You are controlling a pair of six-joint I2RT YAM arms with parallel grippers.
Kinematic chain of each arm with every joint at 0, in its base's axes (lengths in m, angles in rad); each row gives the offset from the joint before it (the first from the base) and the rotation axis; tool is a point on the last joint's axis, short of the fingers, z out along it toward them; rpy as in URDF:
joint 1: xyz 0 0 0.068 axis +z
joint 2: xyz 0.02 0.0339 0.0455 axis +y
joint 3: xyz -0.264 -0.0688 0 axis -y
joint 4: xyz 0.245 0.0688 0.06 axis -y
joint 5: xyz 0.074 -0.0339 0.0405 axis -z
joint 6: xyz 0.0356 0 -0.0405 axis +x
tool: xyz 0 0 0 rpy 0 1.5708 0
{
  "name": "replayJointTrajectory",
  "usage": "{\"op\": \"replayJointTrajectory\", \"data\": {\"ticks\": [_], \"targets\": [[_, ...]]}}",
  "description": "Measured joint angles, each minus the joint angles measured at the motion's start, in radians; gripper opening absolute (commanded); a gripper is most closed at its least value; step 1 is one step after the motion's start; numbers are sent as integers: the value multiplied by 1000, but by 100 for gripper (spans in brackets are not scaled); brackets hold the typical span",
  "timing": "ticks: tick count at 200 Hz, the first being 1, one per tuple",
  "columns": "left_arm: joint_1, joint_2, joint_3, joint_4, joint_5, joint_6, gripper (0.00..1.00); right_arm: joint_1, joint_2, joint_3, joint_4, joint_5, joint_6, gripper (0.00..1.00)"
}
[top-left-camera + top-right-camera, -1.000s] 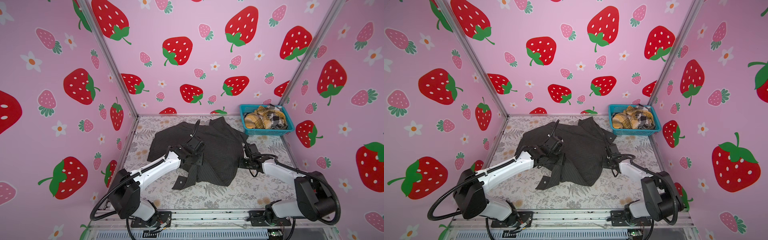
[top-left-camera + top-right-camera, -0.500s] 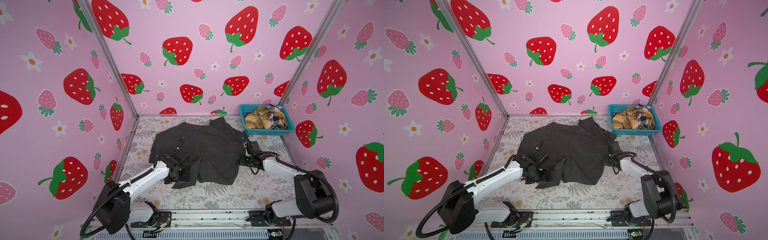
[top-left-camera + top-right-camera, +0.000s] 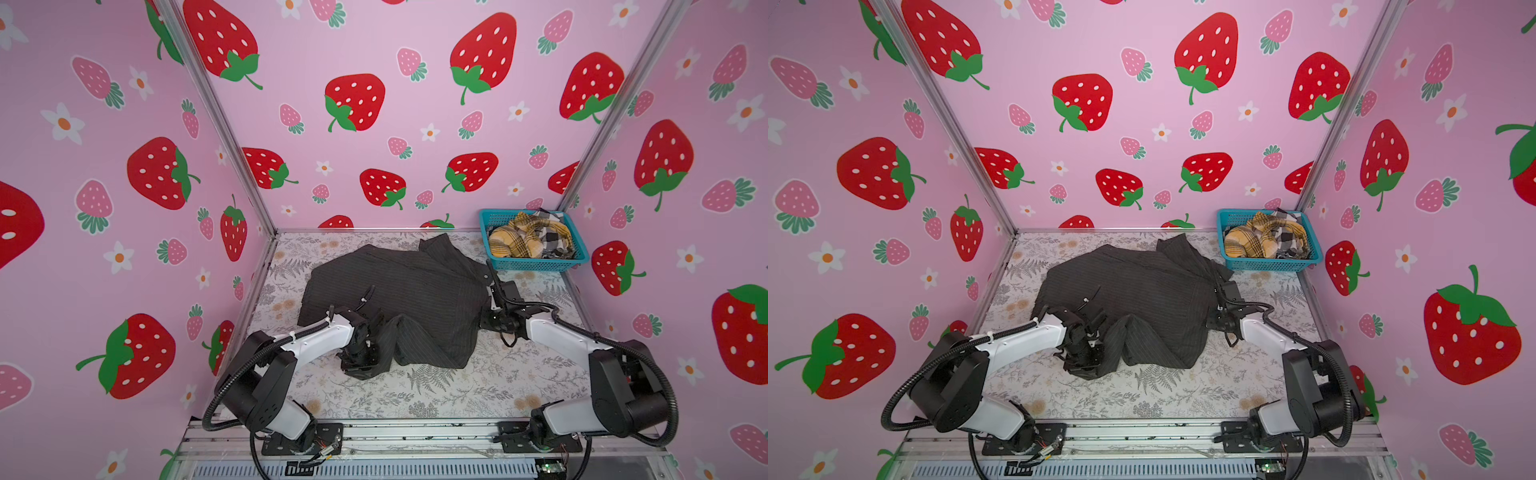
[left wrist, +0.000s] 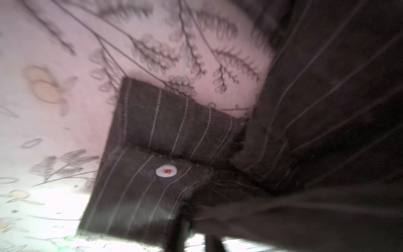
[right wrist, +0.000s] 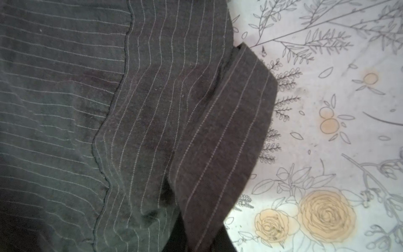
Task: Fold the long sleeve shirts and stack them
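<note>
No writing, label, brand, number or sign could be read anywhere in these views.

3 shirts: 1 dark shirt (image 3: 415,291), 1 yellow plaid (image 3: 515,245), 1 check (image 3: 555,239). The last two are bunched, so any more under them can't be told. 1 basket (image 3: 536,264). 1 table (image 3: 415,399). 2 arms: left arm (image 3: 316,338), right arm (image 3: 557,332). 1 button (image 4: 166,171) in the left wrist view.
</note>
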State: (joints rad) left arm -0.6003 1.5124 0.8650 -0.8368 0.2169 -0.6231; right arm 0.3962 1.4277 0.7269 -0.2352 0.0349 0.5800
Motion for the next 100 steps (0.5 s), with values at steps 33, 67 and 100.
{"op": "replayJointTrajectory", "data": {"ticks": [33,67,100], "targets": [[-2,-41,300,-110,-175,53,0,0,-3,2,-8,-17,0,32],[0,13,764,-71,-346,168,0,0,-11,2,-18,-37,4,55],[7,280,1199,-19,-428,253,15,0,-33,14,-62,-21,2,83]]}}
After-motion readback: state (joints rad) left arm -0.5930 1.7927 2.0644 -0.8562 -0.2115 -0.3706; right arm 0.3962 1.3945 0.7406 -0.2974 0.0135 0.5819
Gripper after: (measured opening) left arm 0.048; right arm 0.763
